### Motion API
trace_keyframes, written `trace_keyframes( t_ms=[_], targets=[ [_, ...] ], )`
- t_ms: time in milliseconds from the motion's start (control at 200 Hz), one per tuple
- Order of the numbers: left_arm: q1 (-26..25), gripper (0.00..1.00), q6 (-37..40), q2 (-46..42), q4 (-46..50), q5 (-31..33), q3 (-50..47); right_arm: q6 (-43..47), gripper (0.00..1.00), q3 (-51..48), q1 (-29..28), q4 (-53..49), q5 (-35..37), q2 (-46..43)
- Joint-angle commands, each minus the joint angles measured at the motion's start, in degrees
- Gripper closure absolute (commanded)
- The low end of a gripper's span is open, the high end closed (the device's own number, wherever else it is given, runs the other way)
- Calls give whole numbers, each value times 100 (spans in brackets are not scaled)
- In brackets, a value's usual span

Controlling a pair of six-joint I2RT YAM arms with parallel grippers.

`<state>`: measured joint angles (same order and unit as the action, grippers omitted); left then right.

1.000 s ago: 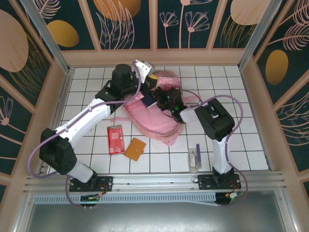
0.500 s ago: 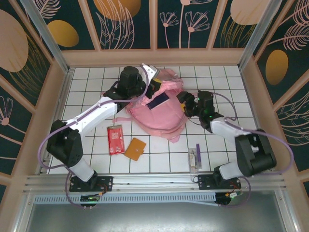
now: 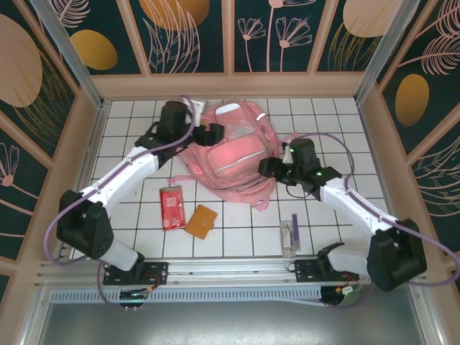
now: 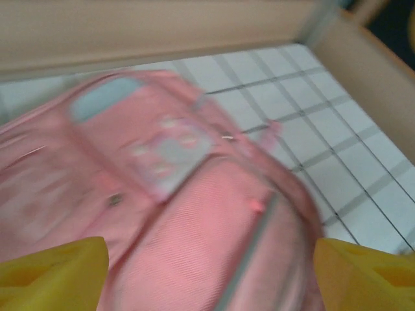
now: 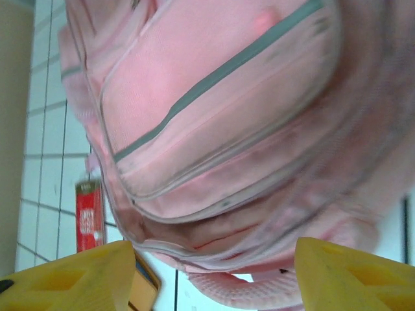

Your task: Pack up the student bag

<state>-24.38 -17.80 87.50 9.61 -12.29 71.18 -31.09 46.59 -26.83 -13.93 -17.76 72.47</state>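
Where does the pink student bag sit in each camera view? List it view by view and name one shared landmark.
Top external: the student bag lies centre-rear on the white tiled table.
Left wrist: it spreads over left and centre, blurred.
Right wrist: it covers the top and middle, its grey strip slanting across.
Shared landmark: the tiles beside the bag.

The student bag [image 3: 233, 154] lies on the table [image 3: 359, 215], rear middle, with the left gripper [image 3: 214, 134] at its left rear and the right gripper [image 3: 264, 169] at its right. Before it, a flat packet [image 3: 171, 207] lies just left of a square pouch [image 3: 202, 221]. A slim case [image 3: 289, 237] lies front right, apart from those 2.
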Motion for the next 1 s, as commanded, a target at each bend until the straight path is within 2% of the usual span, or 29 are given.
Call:
trace_keyframes(
  t_ms=[0, 135, 295, 350, 390, 440, 495, 561, 576, 646, 776, 896, 996],
  targets=[
    [701, 18, -1268, 309, 938, 425, -392, 426, 35, 423, -368, -62, 106, 761],
    [1301, 17, -1830, 1244, 1001, 98, -550, 52, 38, 512, -420, 402, 295, 1456],
    [1317, 18, -1799, 2078, 674, -67, -219, -1, 42, 728, -420, 477, 545, 2171],
    [1313, 21, -1789, 2248, 517, -21, -152, 32, 44, 813, -420, 469, 563, 2336],
    [1314, 31, -1797, 2376, 497, 119, -108, 73, 45, 850, -420, 493, 563, 2438],
    [1314, 55, -1797, 2517, 496, 112, -102, 132, 46, 884, -373, 564, 575, 2543],
    [1315, 77, -1889, 2545, 550, 53, -203, 213, 48, 908, -274, 704, 596, 2651],
    [1313, 95, -1992, 2331, 483, -23, -496, 427, 49, 972, -102, 967, 373, 2827],
    [1318, 96, -2032, 2245, 481, -19, -583, 492, 50, 996, -64, 1030, 299, 2874],
    [1313, 100, -2212, 1775, 427, 0, -980, 810, 51, 1238, 88, 1205, 52, 3173],
    [1270, 100, -2548, 960, 435, -377, -1415, 1251, 51, 2085, 253, 1298, -3, 3986],
    [1033, 100, -2898, 450, 359, -683, -1511, 1045, 48, 2848, 457, 1444, -8, 4642],
    [796, 100, -3177, 292, 411, -907, -1477, 777, 43, 3207, 521, 1304, 77, 4569]
  ],
)
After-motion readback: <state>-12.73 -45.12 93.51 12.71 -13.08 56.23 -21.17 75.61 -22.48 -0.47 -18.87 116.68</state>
